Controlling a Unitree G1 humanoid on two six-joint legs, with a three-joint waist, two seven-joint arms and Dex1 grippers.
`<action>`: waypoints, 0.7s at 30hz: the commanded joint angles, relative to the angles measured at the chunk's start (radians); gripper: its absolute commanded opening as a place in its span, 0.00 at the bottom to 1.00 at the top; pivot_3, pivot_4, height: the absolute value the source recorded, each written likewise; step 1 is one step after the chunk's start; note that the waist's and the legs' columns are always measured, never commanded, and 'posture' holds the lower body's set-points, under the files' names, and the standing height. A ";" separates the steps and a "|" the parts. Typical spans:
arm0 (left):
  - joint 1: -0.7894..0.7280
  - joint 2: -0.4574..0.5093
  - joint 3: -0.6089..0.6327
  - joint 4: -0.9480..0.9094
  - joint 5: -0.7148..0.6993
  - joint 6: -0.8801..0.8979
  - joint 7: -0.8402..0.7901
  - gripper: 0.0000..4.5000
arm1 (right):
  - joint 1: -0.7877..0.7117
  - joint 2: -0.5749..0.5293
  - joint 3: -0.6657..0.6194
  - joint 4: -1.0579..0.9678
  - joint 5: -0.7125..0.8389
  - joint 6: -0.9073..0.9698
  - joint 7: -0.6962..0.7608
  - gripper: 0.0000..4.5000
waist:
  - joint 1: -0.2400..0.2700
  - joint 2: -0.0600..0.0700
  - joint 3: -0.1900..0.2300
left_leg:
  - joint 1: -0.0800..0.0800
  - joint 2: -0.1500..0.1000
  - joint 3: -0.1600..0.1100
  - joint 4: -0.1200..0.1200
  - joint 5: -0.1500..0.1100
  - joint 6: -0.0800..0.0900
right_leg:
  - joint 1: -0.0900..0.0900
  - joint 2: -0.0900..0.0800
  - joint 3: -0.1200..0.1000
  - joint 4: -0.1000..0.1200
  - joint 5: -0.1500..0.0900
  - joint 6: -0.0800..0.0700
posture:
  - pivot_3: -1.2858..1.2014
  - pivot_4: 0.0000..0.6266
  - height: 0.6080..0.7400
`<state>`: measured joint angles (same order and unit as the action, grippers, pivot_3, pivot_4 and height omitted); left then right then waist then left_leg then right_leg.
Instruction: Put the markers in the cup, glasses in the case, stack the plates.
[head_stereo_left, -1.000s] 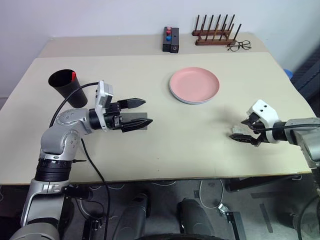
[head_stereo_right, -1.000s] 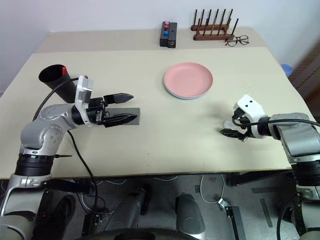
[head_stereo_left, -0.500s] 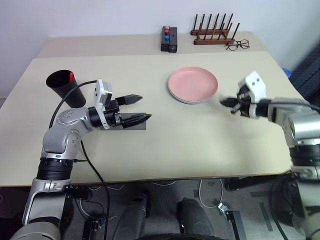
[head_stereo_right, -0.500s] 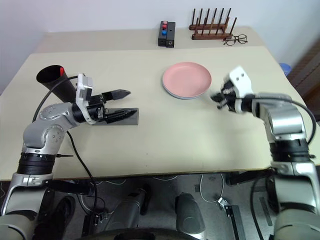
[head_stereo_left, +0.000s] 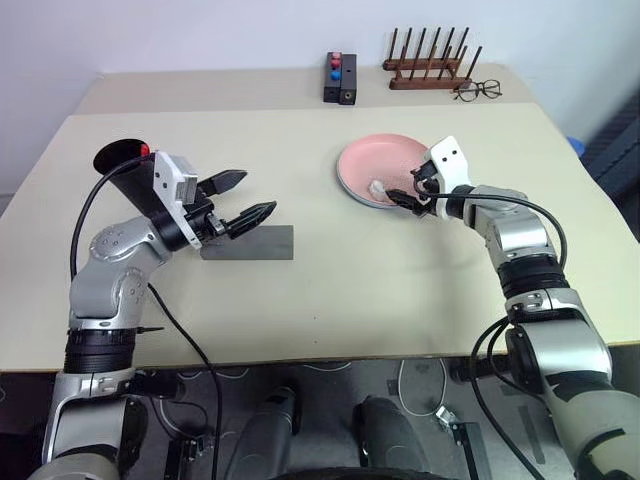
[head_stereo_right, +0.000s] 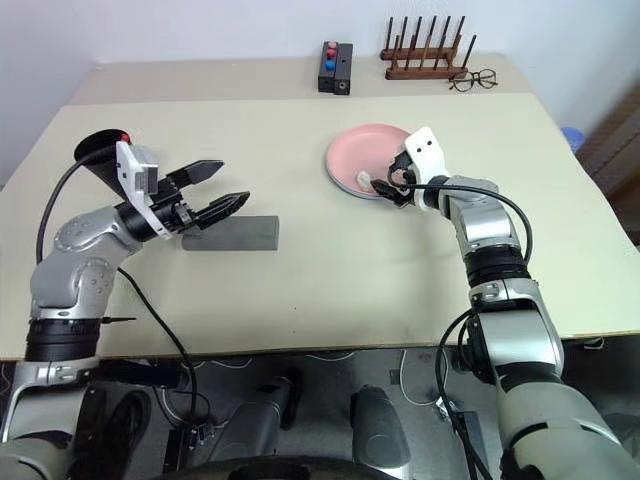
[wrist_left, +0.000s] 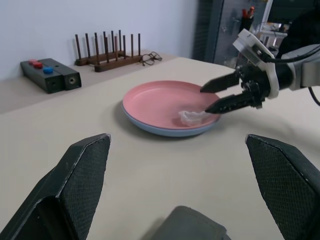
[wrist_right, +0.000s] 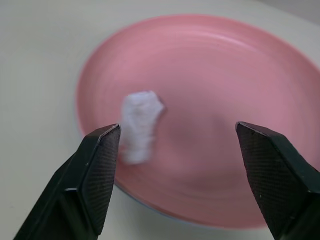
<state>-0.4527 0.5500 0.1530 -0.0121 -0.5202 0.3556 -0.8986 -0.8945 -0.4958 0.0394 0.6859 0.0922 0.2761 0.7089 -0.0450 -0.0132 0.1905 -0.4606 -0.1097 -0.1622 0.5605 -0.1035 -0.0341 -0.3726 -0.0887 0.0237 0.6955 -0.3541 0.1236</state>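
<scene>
Plates: the salmon pink plate (head_stereo_left: 384, 168) sat stacked on the light blue plate (wrist_left: 150, 126), of which only a thin rim showed beneath; a small crumpled white scrap (wrist_right: 139, 123) lay on the pink surface.
Right end effector (head_stereo_left: 402, 197): fingers were spread apart and empty, poised over the stack's near right rim, with the white scrap just off the tips toward 9 o'clock.
Case: the flat grey case (head_stereo_right: 231, 233) lay closed on the worktop (head_stereo_left: 400, 290), well apart from the plates toward 8 o'clock.
Left end effector (head_stereo_right: 217, 188): fingers stood wide apart and gripped nothing, raised above the case's far left end.
Cup: the matte black cup (head_stereo_left: 118, 162) leaned behind the left wrist at 10 o'clock from the case, the marker's red cap (head_stereo_left: 145, 150) peeping over its rim.
Hard to make out: the cup's lower part was hidden by the left arm; the marker's body was out of sight in the cup; whether the scrap touched the right fingertips could not be told.
</scene>
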 joint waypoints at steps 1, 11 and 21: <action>0.039 0.041 0.054 -0.077 -0.048 0.022 -0.017 1.00 | -0.009 -0.045 -0.070 -0.119 0.090 0.006 0.113 0.76 | 0.000 0.000 0.000 | 0.000 0.000 0.000 0.000 0.000 0.000 | 0.000 0.000 0.000 0.000 0.000 0.000 | 0.52 0.24 0.99; 0.258 0.202 0.203 -0.193 -0.158 0.054 -0.144 1.00 | 0.385 -0.248 -0.195 -0.714 0.491 0.279 0.480 0.76 | 0.005 0.002 0.000 | 0.000 0.001 -0.001 0.000 -0.001 0.001 | 0.001 -0.002 0.001 -0.003 0.000 -0.002 | 0.52 0.24 0.99; 0.328 0.234 0.195 -0.097 -0.162 0.048 -0.252 1.00 | 0.577 -0.340 -0.294 -0.899 0.552 0.292 0.473 0.76 | 0.018 0.003 -0.001 | -0.001 0.002 0.000 -0.002 -0.003 0.002 | -0.001 -0.004 0.001 -0.010 -0.001 -0.006 | 0.52 0.24 0.99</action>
<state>-0.1182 0.7750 0.3382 -0.1230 -0.6907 0.4293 -1.1342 -0.3332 -0.8206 -0.2272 -0.1837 0.6490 0.5927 1.1760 -0.0273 -0.0107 0.1897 -0.4610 -0.1075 -0.1618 0.5584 -0.1061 -0.0321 -0.3737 -0.0924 0.0243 0.6857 -0.3555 0.1179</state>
